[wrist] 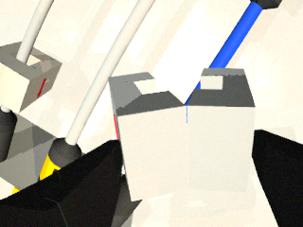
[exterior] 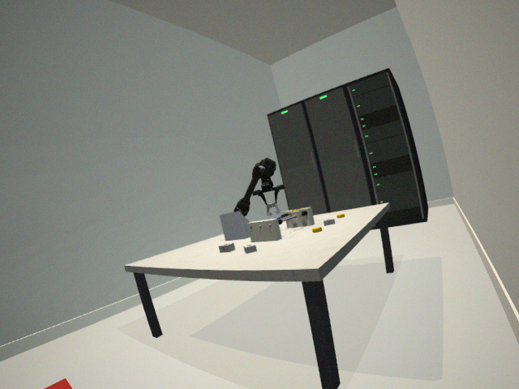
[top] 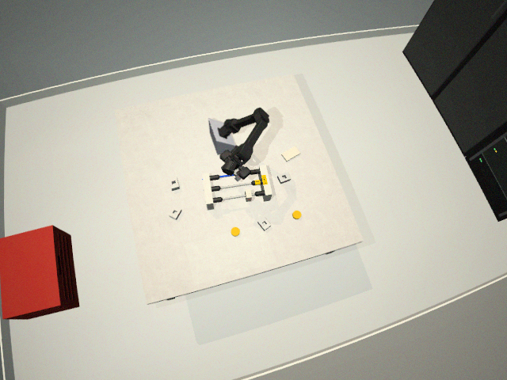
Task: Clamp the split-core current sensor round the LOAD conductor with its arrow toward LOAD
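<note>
My gripper (wrist: 187,146) (top: 238,173) (exterior: 272,204) is shut on the split-core sensor (wrist: 186,146) (exterior: 273,208), a cream block with two grey jaw tops and a slit between them. I hold it just above the conductor rack (top: 207,191). The blue conductor (wrist: 237,38) (top: 223,176) runs behind the sensor's jaws. Two white conductors (wrist: 127,44) (top: 234,186) lie beside it. The middle one ends in a black ferrule with a yellow marker (wrist: 47,166) (top: 263,179). I cannot tell whether the sensor's jaws are round any conductor.
A second small cream block (wrist: 22,78) (top: 248,196) sits on the far white conductor. Small marker tiles (top: 175,183) (top: 283,177), two yellow discs (top: 234,231) (top: 296,214), a cream card (top: 291,153) and a grey box (top: 219,134) lie on the table. Server racks (exterior: 348,146) stand behind it.
</note>
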